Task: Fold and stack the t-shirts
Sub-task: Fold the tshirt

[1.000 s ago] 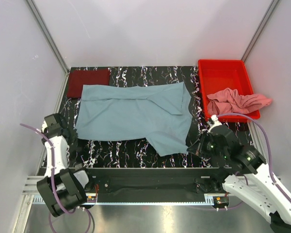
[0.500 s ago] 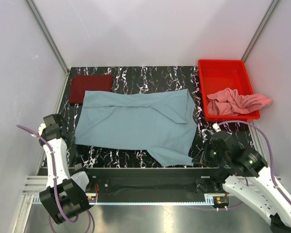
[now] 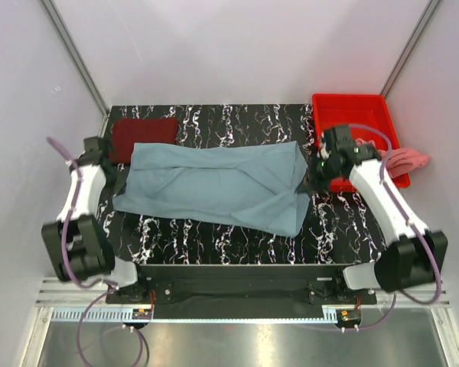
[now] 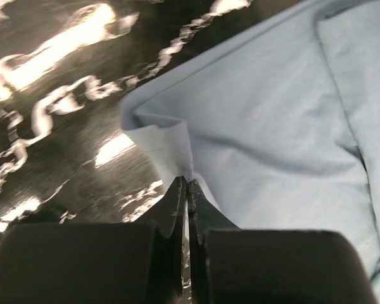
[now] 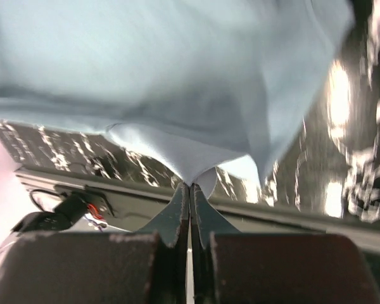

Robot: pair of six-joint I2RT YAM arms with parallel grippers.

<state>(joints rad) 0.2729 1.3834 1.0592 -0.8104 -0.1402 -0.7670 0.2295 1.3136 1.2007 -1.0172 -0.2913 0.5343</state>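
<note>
The grey-blue t-shirt [image 3: 214, 187] lies lengthwise across the middle of the black marbled table [image 3: 237, 246], and it is gripped at both ends. The left gripper [image 4: 186, 183] is clenched on a folded corner of its left edge. The right gripper [image 5: 190, 185] is clenched on a pinch of cloth at its right end, which the right wrist view shows raised off the surface with the fabric hanging from it. The maroon t-shirt [image 3: 144, 134] sits folded at the far left corner, just beside the grey-blue one. The pink t-shirt [image 3: 413, 160] lies crumpled at the near edge of the red tray [image 3: 352, 115] and is partly hidden by the right arm. In the inspector's judgement, the step in hand is a lengthwise fold of the grey-blue shirt with the two held ends carried together, and the task is at an early stage. To do it well, both arms should travel at one pace and one height, so that the held edge runs straight and lightly taut between them. That edge should be laid square along the opposite edge before either jaw is let go. The near right corner droops lower than the rest and is likely to crease if it is not drawn flat. The left arm should keep clear of the maroon shirt, and the right arm clear of the tray rim.
</note>
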